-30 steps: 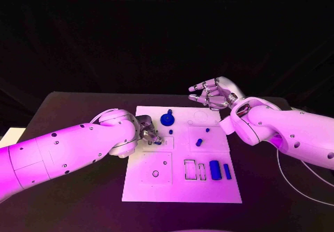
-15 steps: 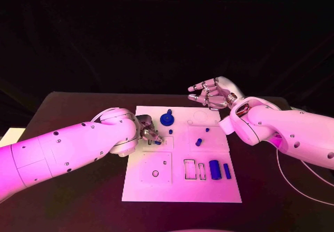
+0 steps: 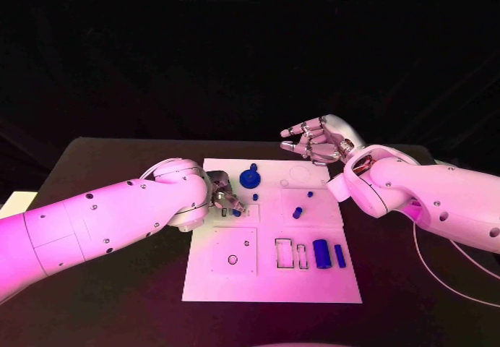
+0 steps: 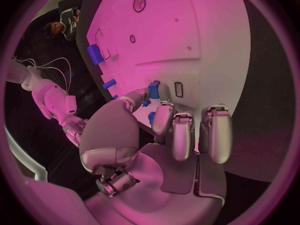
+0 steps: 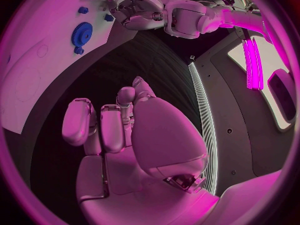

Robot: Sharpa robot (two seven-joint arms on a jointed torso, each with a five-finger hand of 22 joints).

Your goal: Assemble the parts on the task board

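Note:
The white task board (image 3: pixel 273 282) lies mid-table. My left hand (image 3: pixel 223 197) hovers low over its left side and pinches a small blue block (image 3: pixel 236 212) between thumb and a finger. The left wrist view shows that block (image 4: pixel 154 89) beside a small rectangular slot (image 4: pixel 179 89). A blue gear with a knob (image 3: pixel 250 176) stands near the far edge. A small peg (image 3: pixel 255 196) and a short blue piece (image 3: pixel 298 212) sit in the middle, and two blue blocks (image 3: pixel 329 254) lie at the right. My right hand (image 3: pixel 316 141) hangs beyond the far edge, fingers loosely bent and holding nothing.
Two outlined rectangular slots (image 3: pixel 290 254) and a small round hole (image 3: pixel 233 259) mark the board's near half. Black tabletop (image 3: pixel 115 155) surrounds the board. My right forearm (image 3: pixel 417 191) lies along the board's right side. In the right wrist view the left hand (image 5: pixel 134 7) shows beside the gear (image 5: pixel 81 34).
My left arm has crept slightly toward the board while its hand stays on the small blue block. The right hand has not moved.

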